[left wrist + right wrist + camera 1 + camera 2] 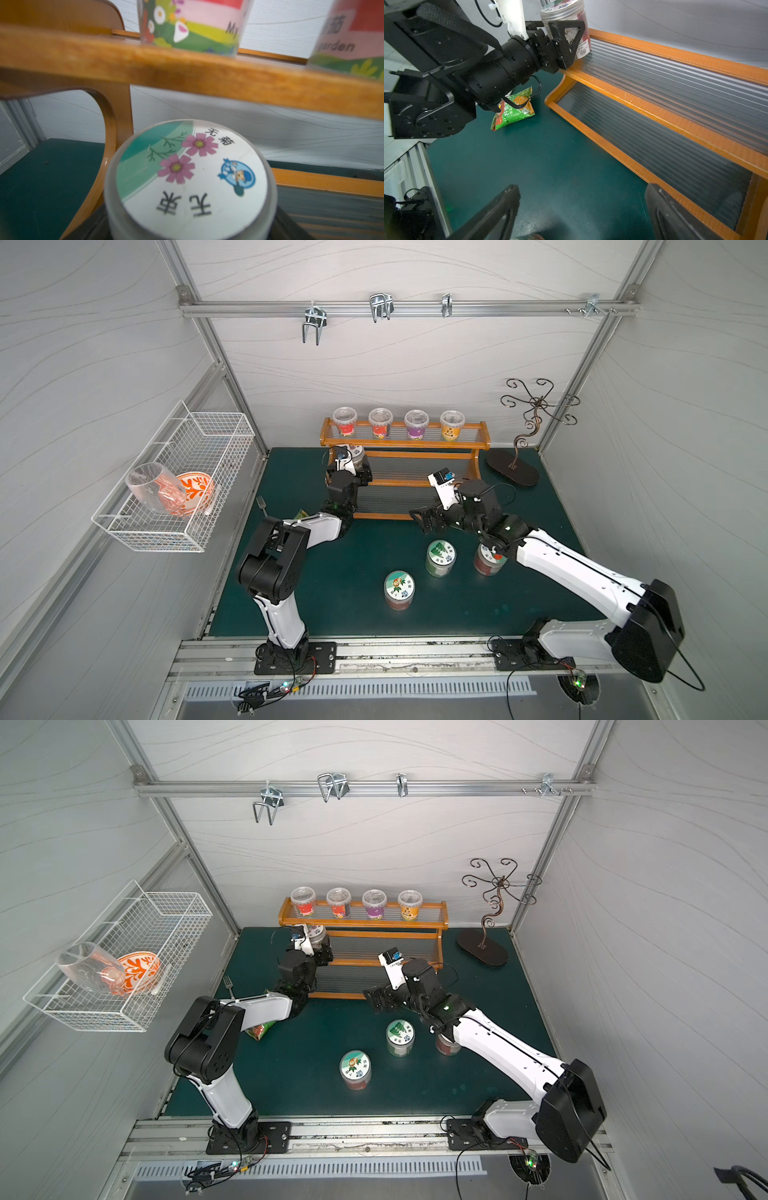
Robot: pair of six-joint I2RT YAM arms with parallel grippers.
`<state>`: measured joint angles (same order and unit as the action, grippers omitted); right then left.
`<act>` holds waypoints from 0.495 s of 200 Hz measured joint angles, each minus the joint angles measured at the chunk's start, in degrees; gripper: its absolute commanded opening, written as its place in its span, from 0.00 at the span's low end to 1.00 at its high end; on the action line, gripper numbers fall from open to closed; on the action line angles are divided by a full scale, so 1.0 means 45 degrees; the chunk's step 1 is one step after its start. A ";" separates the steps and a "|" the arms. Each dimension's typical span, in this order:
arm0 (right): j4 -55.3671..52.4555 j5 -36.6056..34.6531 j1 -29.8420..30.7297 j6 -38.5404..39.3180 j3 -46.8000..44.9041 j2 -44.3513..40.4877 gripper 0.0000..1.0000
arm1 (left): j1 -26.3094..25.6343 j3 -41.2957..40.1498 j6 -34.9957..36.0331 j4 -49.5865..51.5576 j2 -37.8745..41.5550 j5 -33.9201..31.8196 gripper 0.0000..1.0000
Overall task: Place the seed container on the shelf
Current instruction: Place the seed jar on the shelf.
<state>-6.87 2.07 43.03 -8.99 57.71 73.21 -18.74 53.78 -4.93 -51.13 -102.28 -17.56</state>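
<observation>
The seed container (356, 454) (316, 932) is a clear jar whose white lid (191, 176) carries pink flowers. My left gripper (358, 463) is shut on it, one black finger (566, 35) on each side. The jar (566, 12) stands upright at the left end of the shelf's (405, 443) (361, 923) (675, 122) middle tier, under the top rail (187, 68). Its base is at the ribbed surface; whether it touches I cannot tell. My right gripper (424, 522) (376, 1000) (581, 193) hangs open and empty over the green mat, in front of the lowest tier.
Several printed cups (345, 421) line the top tier. Three lidded jars (399, 589) (440, 558) (489, 562) stand on the mat, the last partly under my right arm. A snack packet (259, 1029) and a fork (262, 505) lie left. A wire basket (174, 481) hangs left; a metal stand (513, 466) stands right.
</observation>
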 measured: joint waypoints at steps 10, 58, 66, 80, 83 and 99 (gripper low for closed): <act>0.0000 -0.0005 0.0000 0.0000 0.0000 0.0005 0.99 | 0.0000 0.0000 0.0039 0.0029 0.0000 0.0083 0.72; -0.0029 -0.0015 0.0000 0.0015 0.0015 0.0005 0.99 | -0.0015 -0.0053 0.0044 0.0316 0.0253 0.0374 0.95; -0.0034 -0.0015 0.0000 0.0029 0.0019 0.0005 0.99 | -0.0029 -0.0175 0.0049 0.0384 0.0442 0.0408 0.97; -0.0107 -0.0015 0.0000 0.0097 0.0034 0.0000 0.99 | -0.0087 -0.0423 0.0063 0.0393 0.0899 0.0442 1.00; -0.0146 -0.0019 0.0000 0.0107 0.0044 0.0000 0.99 | -0.0117 -0.0471 0.0058 0.0403 0.1020 0.0447 1.00; -0.0330 -0.0015 0.0000 0.0136 0.0117 -0.0019 0.99 | -0.0194 -0.0641 0.0049 0.0559 0.1739 0.0427 1.00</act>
<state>-8.36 2.00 43.03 -8.38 58.24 73.12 -19.62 50.89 -4.71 -48.62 -94.45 -15.64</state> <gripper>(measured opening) 0.989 0.996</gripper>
